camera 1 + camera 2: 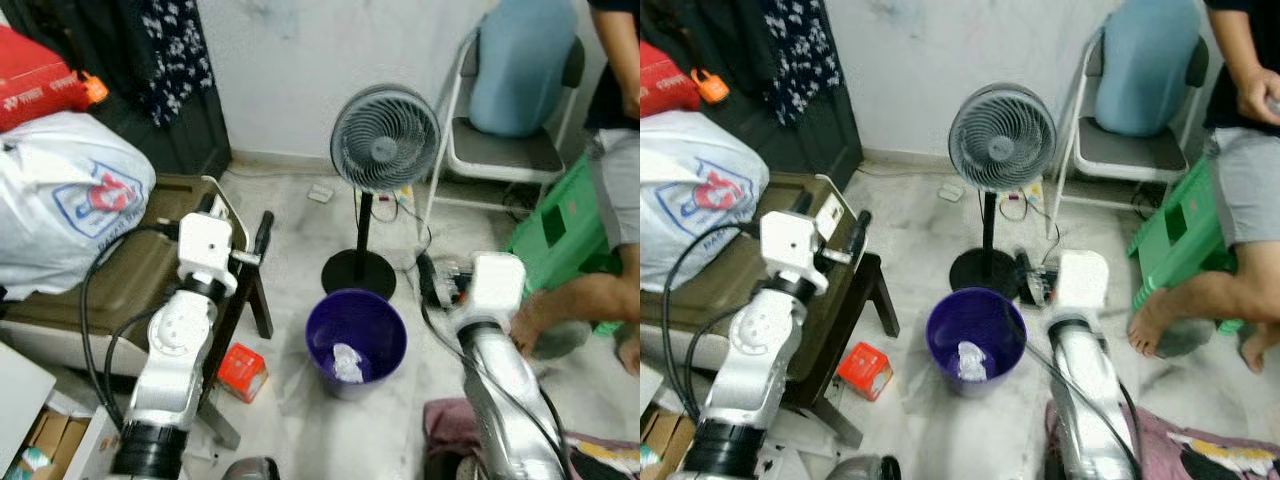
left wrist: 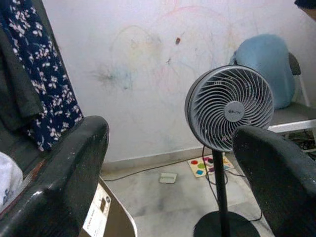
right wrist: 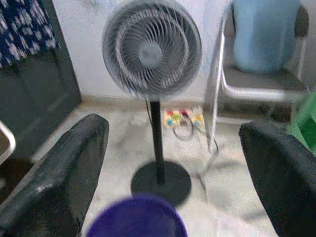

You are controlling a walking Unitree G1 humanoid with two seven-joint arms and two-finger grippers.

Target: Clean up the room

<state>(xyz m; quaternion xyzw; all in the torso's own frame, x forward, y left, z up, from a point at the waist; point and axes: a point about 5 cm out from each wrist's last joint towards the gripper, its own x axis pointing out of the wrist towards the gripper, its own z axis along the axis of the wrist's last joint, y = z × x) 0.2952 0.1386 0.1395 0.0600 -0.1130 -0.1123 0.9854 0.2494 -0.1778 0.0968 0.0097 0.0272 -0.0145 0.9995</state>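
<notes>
a grey chair (image 1: 505,150) is standing against the wall with a blue cushion (image 1: 522,62) on it, and a person's leg (image 1: 590,295) is resting beside a green stool (image 1: 560,225). a standing fan (image 1: 384,140) is facing the room, just behind a purple bin (image 1: 355,340) holding crumpled paper (image 1: 347,362). a red box (image 1: 242,372) is lying on the floor near the bin. the left pincer (image 2: 168,163) is hovering wide open and empty; the right pincer (image 3: 173,163) is gaping wide to the right of the bin.
</notes>
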